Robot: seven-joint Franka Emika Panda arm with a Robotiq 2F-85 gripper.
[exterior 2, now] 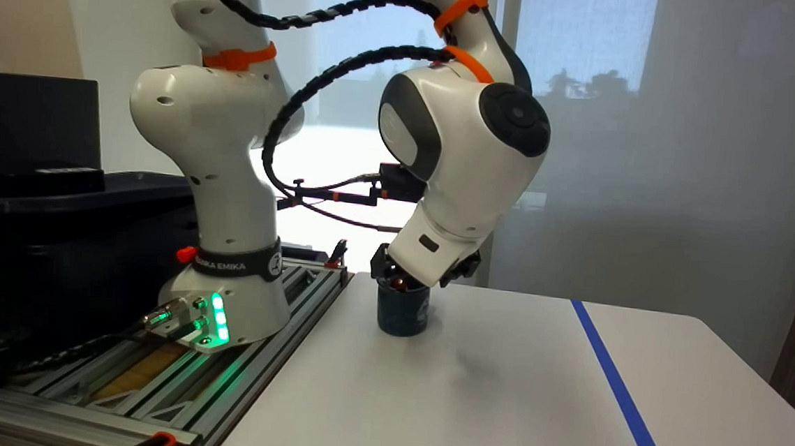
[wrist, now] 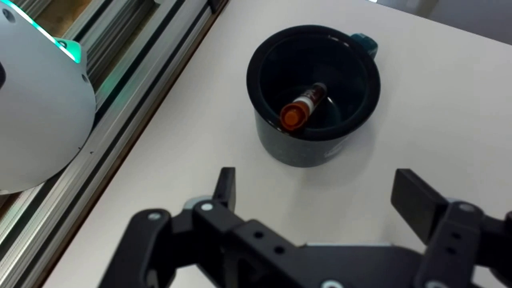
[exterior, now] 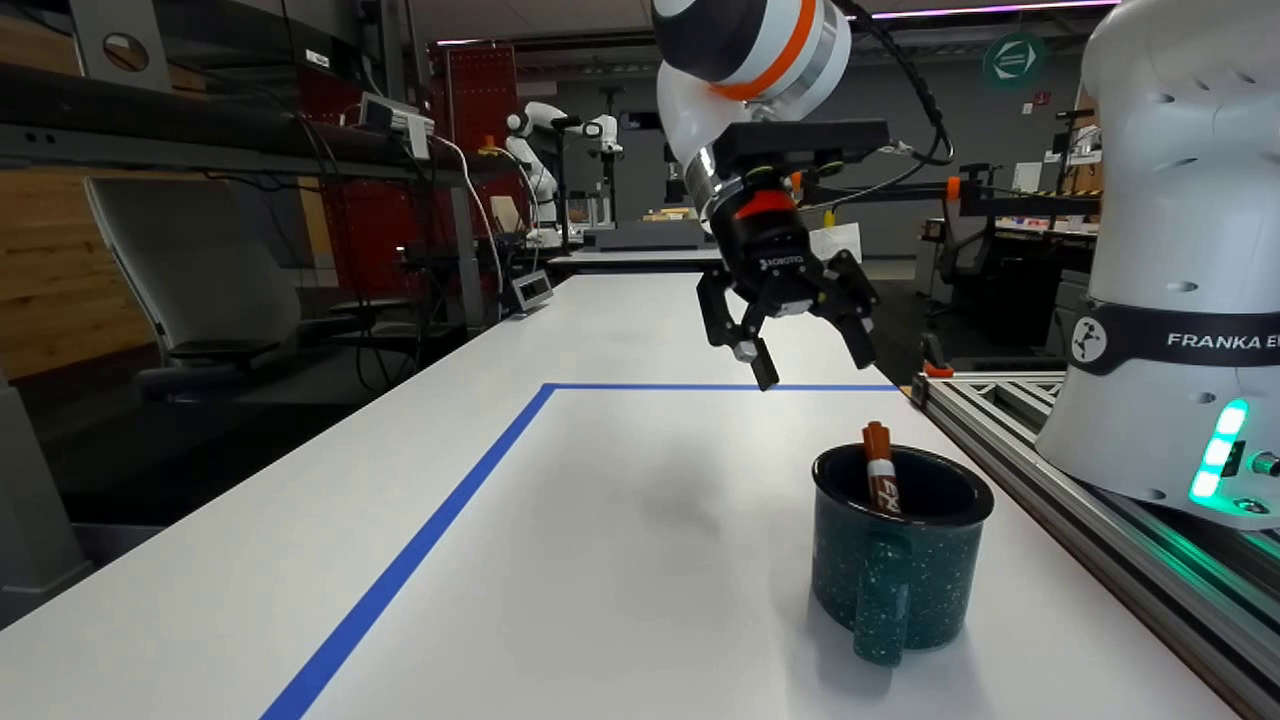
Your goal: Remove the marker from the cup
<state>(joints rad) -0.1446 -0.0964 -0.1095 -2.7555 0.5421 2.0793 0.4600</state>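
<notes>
The cup point(exterior: 838, 565) is a dark teal speckled mug standing upright on the white table; it also shows in an exterior view point(exterior 2: 402, 313) and in the wrist view point(wrist: 294, 148). The marker point(exterior: 879, 468) leans inside it, its orange-brown end sticking above the rim, with a white band below. In the wrist view the marker point(wrist: 305, 103) rests against the near rim, orange end toward me. My gripper point(exterior: 815, 370) is open and empty, above the table and apart from the cup. In the wrist view its fingers point(wrist: 315, 184) stand wide apart, below the cup in the picture.
The cup's handle point(wrist: 366, 44) points away from my gripper. The metal rail point(exterior: 1060, 500) and the robot base point(exterior: 1170, 400) lie close beside the cup. Blue tape point(exterior: 430, 535) marks lines on the white table point(exterior: 600, 600).
</notes>
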